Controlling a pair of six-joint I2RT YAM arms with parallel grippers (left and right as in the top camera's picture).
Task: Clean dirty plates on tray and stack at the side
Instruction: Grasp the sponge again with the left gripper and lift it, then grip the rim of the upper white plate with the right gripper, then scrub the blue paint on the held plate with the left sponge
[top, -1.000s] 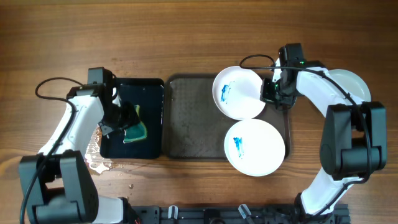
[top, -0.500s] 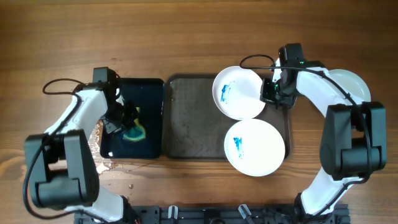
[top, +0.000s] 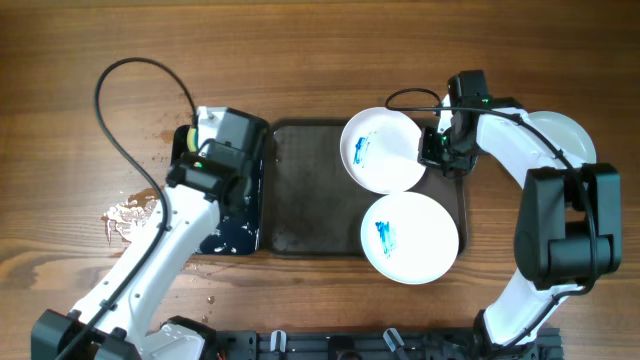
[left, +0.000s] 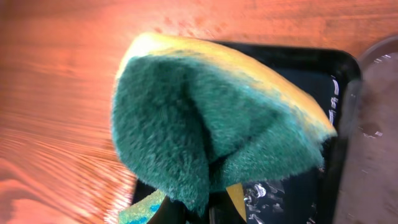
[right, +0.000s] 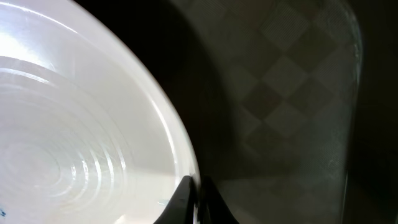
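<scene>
We see the right claw (top: 433, 150) clenched on the rim of the far plate (top: 383, 150), pinching its white edge over the right half of the tray (top: 310, 190), which lies mid-worktop. That plate and a second plate (top: 410, 237), closer to the worktop's near edge, both carry blue smears. A third plate (top: 562, 132) lies off the tray toward the right edge, partly hidden by the arm. The left claw (left: 196, 208) grips a green-and-yellow sponge (left: 211, 124) over the black basin (top: 245, 215).
</scene>
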